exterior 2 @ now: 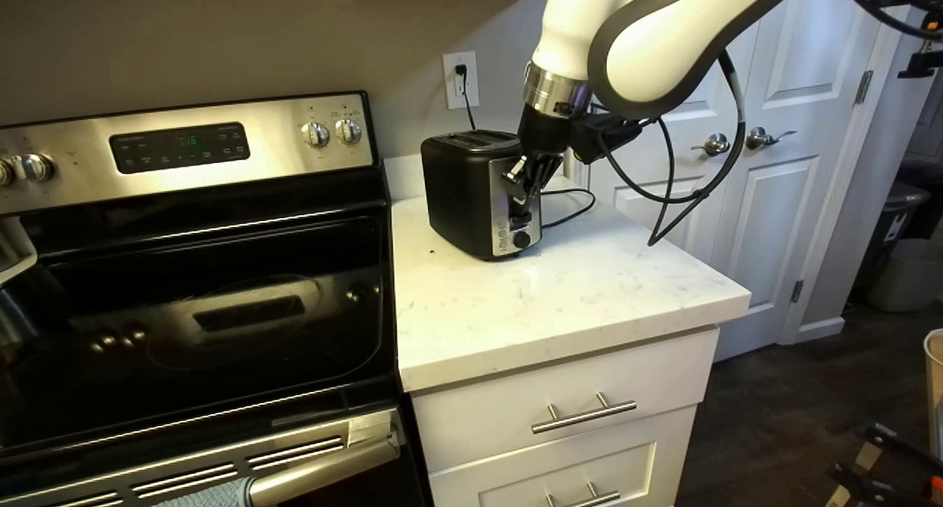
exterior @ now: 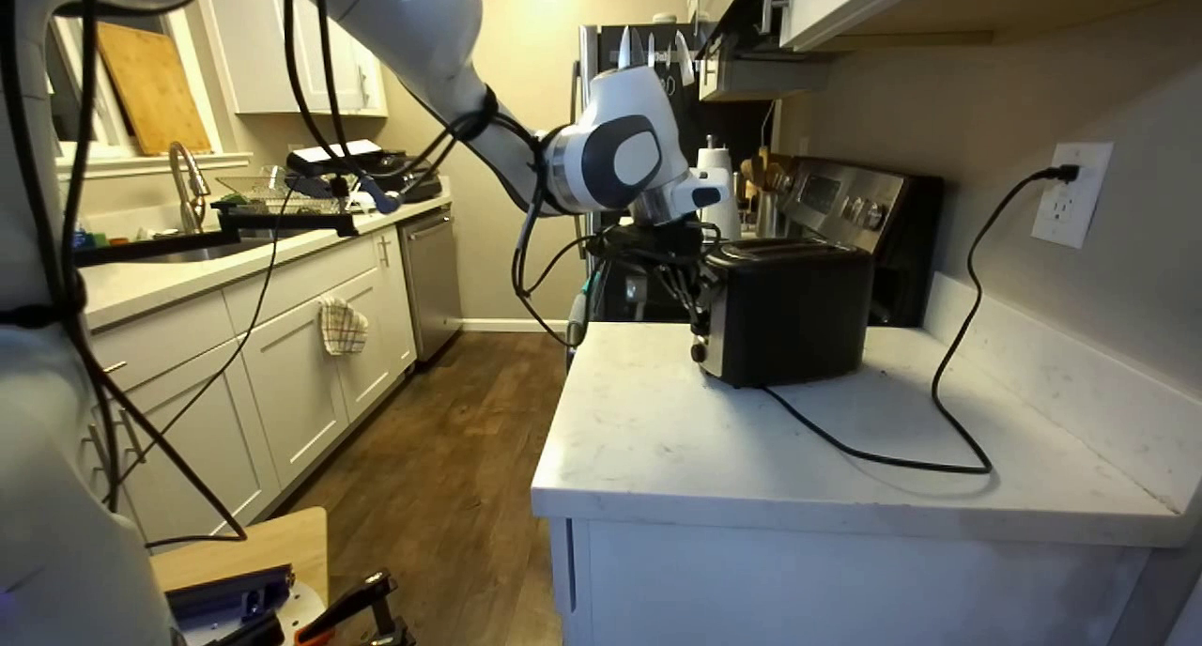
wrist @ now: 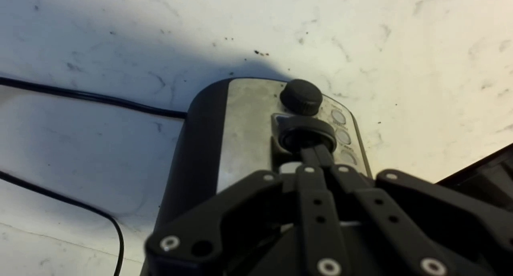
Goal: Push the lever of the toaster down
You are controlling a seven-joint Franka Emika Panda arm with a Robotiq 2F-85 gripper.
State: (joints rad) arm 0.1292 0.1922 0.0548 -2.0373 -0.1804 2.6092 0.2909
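The toaster (exterior: 793,317) sits on the worktop (exterior 2: 575,293), near the edge by the stove (exterior 2: 191,286). Its long side runs toward the edge above the drawers (exterior 2: 567,382), with its thin end facing that edge. The lever (wrist: 308,125) sticks out of that end, low down, just above the round knob (wrist: 301,97). The hand (wrist: 316,155) points down at that same end. Its two fingers (wrist: 309,157) are pressed together, with nothing between them. In the wrist view the tips are right at the lever; I can't be sure if they touch it. I think the lever lies just under the tips, so the push has to go straight down to the worktop. The lever is near the knob, so it may have only a little way left to go. If the tips lean off the end, they could slip.
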